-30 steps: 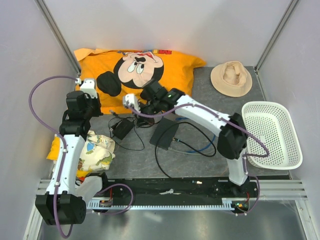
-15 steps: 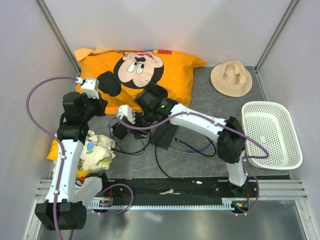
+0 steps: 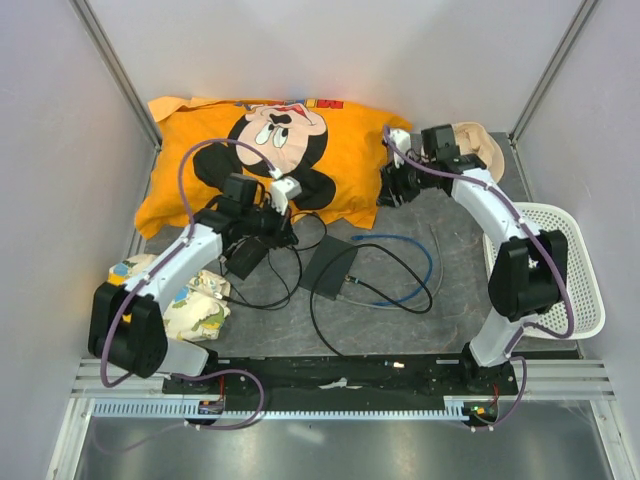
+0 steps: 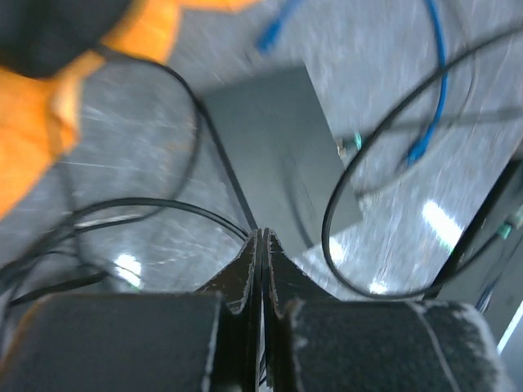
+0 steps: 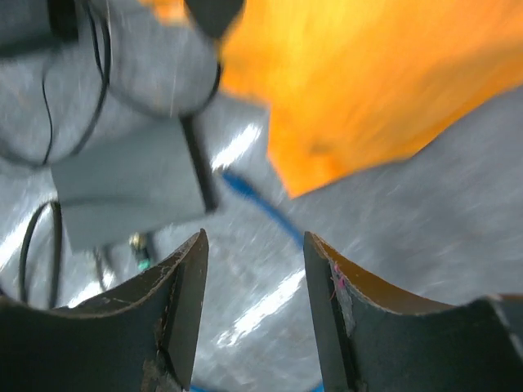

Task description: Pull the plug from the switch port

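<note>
The switch point(image 3: 330, 265) is a flat black box lying mid-mat, also in the left wrist view point(image 4: 286, 139) and the right wrist view point(image 5: 131, 184). A blue cable's plug point(image 3: 355, 238) lies on the mat just past the switch's far corner, free of it point(image 5: 233, 181) point(image 4: 270, 34). A black cable's green-tipped connector point(image 3: 350, 281) sits at the switch's near edge. My left gripper point(image 3: 285, 232) point(image 4: 261, 233) is shut and empty, left of the switch. At the back, by the pillow's edge, my right gripper point(image 3: 385, 193) point(image 5: 255, 237) stands open and empty.
An orange Mickey pillow point(image 3: 270, 140) fills the back left. A tan hat point(image 3: 475, 155) lies behind the right arm, a white basket point(image 3: 545, 270) on the right. A black adapter brick point(image 3: 243, 258) with tangled cables and a patterned cloth point(image 3: 190, 305) lie on the left.
My right gripper opened and swung from left of the switch to the back right. The blue cable now lies spread right of the switch. My left arm swung in over the adapter.
</note>
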### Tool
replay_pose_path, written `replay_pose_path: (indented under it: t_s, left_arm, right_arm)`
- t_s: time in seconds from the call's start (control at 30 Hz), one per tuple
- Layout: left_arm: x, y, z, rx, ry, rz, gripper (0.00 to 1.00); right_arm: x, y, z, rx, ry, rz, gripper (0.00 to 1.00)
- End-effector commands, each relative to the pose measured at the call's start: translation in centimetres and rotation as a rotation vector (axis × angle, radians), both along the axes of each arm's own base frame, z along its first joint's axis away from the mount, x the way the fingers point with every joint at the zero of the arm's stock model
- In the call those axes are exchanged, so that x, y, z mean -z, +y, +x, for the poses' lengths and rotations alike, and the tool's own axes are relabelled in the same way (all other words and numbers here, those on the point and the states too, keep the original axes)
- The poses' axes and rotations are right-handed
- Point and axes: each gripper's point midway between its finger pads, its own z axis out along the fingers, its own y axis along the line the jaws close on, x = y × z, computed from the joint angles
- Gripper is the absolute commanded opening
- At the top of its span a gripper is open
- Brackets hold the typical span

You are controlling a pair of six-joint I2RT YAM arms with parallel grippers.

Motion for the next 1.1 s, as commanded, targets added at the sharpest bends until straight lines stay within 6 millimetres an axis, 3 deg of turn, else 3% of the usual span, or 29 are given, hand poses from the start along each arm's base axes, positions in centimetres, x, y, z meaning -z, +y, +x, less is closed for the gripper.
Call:
replay_pose_path:
  t_s: [0.0, 0.13, 0.2, 0.3, 0.53, 0.77, 0.83, 1.07]
  left_arm:
    - [3.8, -0.9, -3.4, 0.225, 0.01, 0.098, 0.01]
    - [6.4, -0.3, -5.9, 0.239, 0.126, 0.128, 0.02]
    - [7.1, -0.5, -7.1, 0.143, 0.261, 0.092, 0.02]
    - [6.8, -2.5, -8.0, 0.113, 0.332, 0.027, 0.02]
    - [10.4, -1.8, -8.8, 0.013, 0.445, 0.136, 0.02]
    - [14.9, -2.2, -11.5, -0.018, 0.584, 0.196, 0.02]
    - [15.3, -2.9, -11.6, 0.015, 0.58, 0.206, 0.02]
    - [15.2, -6.1, -8.9, 0.076, 0.536, 0.185, 0.02]
  right_arm:
    - [5.5, 0.8, -5.2, -0.066, 0.234, 0.082, 0.59]
    - [8.5, 0.9, -6.9, -0.005, 0.363, 0.109, 0.59]
    - [9.6, 0.8, -7.3, 0.059, 0.424, 0.116, 0.59]
    - [10.9, 0.3, -7.7, 0.087, 0.422, 0.099, 0.59]
    - [11.0, 1.2, -8.7, 0.068, 0.458, 0.168, 0.59]
    - [11.1, 1.9, -8.1, 0.039, 0.475, 0.198, 0.6]
    - [11.2, 2.0, -8.0, 0.036, 0.475, 0.203, 0.6]
    - [12.8, 1.8, -7.8, 0.062, 0.514, 0.182, 0.61]
